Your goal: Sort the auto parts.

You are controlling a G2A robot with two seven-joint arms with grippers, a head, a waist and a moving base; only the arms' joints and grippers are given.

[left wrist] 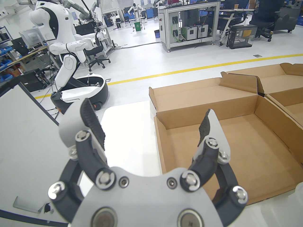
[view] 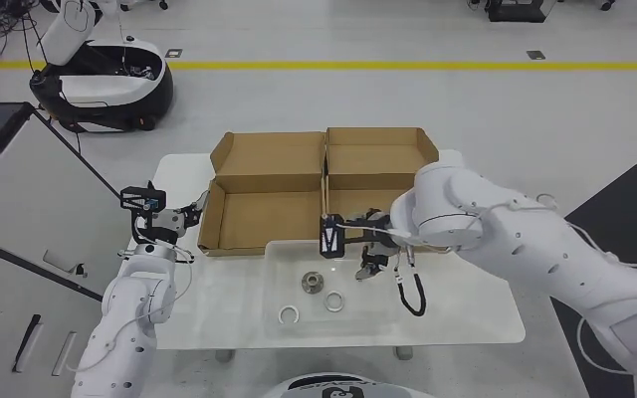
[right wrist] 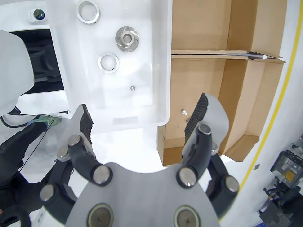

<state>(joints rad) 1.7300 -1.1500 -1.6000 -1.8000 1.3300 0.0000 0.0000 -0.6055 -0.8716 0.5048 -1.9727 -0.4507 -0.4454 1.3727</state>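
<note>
Right pincer (right wrist: 144, 109) was held open and empty over the tray (right wrist: 151, 76) end, beside the right box (right wrist: 201, 79). A flange (right wrist: 127, 38), two rings (right wrist: 87, 11) (right wrist: 108, 62) and a bolt (right wrist: 132, 87) were seen in the tray. A second bolt (right wrist: 184, 112) lay in the right box, just beside the tray. Left pincer (left wrist: 146, 112) was held open and empty at the left box (left wrist: 236, 157), well apart from the tray.

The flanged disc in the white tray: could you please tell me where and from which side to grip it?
Probably the raised centre hub of the flanged disc, coming straight down from above: it lies flat, hub up, and its thin flange hugs the white tray, offering little edge.
</note>
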